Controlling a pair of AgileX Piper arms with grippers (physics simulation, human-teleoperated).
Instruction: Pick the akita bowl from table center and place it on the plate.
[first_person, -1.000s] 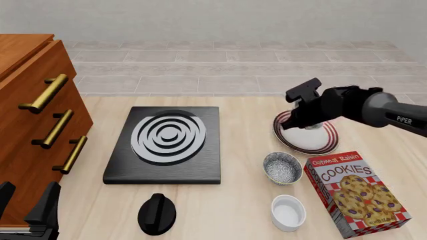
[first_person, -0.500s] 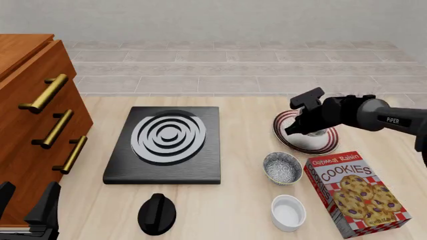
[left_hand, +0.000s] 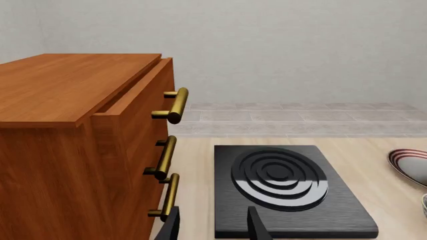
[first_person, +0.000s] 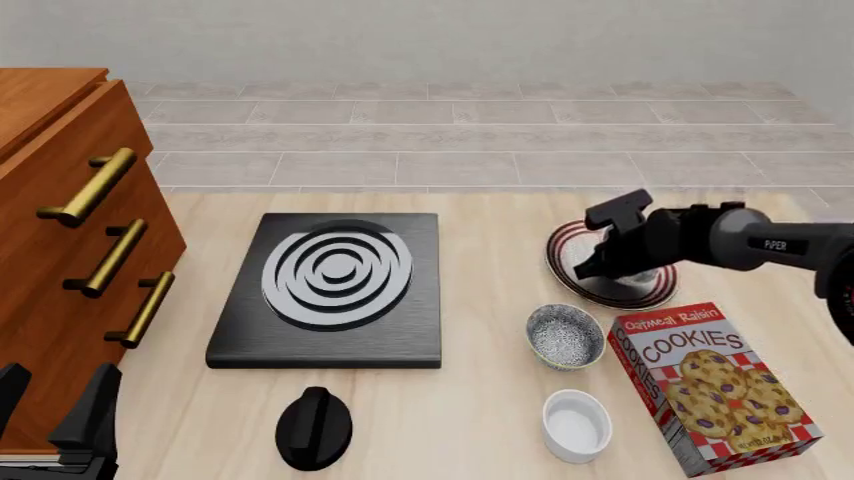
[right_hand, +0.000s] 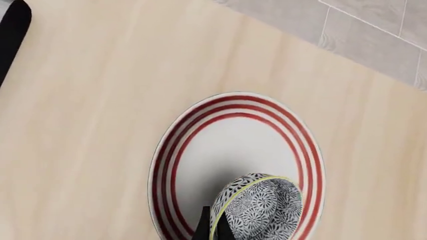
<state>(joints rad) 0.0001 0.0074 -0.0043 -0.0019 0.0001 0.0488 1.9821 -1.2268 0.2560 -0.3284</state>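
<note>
Over red-striped round plate (right_hand: 233, 150), speckled deep akita bowl (right_hand: 260, 207), seemingly claw-pinched

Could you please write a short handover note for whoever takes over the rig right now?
Right gripper: shut on the rim of the akita bowl, holding it over the plate; whether the bowl touches the plate cannot be told.
Left gripper: open, idle near the drawer cabinet and the stove plate.
A second speckled bowl stands on the table beside the cookie box, with a white cup nearer the camera.
Done: bowl picked and carried to the plate.
Left: set it down, open, withdraw.
</note>
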